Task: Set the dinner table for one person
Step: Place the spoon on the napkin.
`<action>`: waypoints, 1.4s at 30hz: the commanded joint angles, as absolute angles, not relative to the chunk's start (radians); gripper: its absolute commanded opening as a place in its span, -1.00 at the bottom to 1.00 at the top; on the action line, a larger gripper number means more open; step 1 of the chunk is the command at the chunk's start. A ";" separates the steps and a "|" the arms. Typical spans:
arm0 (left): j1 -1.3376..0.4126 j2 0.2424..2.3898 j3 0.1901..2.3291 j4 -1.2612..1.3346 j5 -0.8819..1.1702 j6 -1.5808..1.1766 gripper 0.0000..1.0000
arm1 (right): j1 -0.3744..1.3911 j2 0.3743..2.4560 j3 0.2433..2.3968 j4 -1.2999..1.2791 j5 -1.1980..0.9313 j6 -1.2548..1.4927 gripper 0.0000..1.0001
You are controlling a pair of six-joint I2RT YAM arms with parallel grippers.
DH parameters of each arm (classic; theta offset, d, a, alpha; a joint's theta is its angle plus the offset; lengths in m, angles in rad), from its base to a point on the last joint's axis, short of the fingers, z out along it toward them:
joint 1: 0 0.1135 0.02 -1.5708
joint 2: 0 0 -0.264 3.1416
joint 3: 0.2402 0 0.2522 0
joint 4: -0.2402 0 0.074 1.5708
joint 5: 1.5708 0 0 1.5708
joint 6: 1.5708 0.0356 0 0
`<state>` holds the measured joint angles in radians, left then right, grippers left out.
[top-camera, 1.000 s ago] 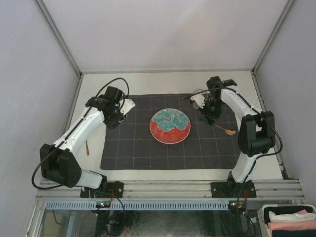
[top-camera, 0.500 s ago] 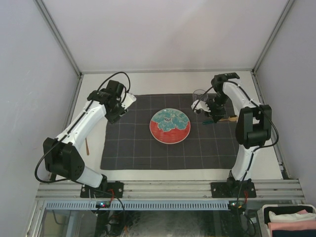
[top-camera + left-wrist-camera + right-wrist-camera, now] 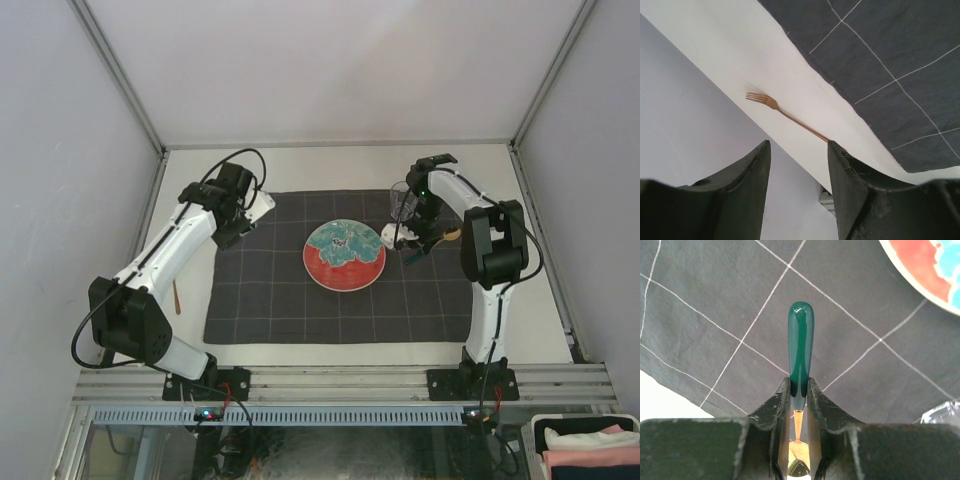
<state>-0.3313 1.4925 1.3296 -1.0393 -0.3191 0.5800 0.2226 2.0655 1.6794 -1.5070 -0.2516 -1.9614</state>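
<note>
The right gripper (image 3: 800, 385) has its fingers clamped on the glossy dark green handle of a gold-necked utensil (image 3: 801, 340). It holds this over the dark grey checked cloth (image 3: 260, 290), just right of the round red-and-turquoise plate (image 3: 344, 256). The left gripper (image 3: 797, 147) gapes wide and holds nothing. The plain, matte off-white dinner table (image 3: 330, 165) lies beneath everything, with bare strips around the cloth out to grey metal rails (image 3: 330, 378). A slim gold fork (image 3: 785, 115) lies on the left strip. The left arm stretches diagonally forward, and the right arm is bent at the elbow.

Left pincer (image 3: 798, 150) spread wide, right pincer (image 3: 799, 387) clamped tight, pointing down
</note>
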 commanded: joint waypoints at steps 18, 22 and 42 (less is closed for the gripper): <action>-0.345 1.460 1.411 -1.079 -0.431 0.647 0.06 | 0.234 2.138 1.640 -1.559 -0.014 -2.604 -1.00; -0.350 1.467 1.416 -1.076 -0.444 0.644 0.05 | 0.256 2.175 1.680 -1.558 -0.005 -2.591 -1.00; -0.358 1.437 1.407 -1.073 -0.421 0.664 0.04 | 0.307 2.143 1.736 -1.550 -0.197 -2.336 0.38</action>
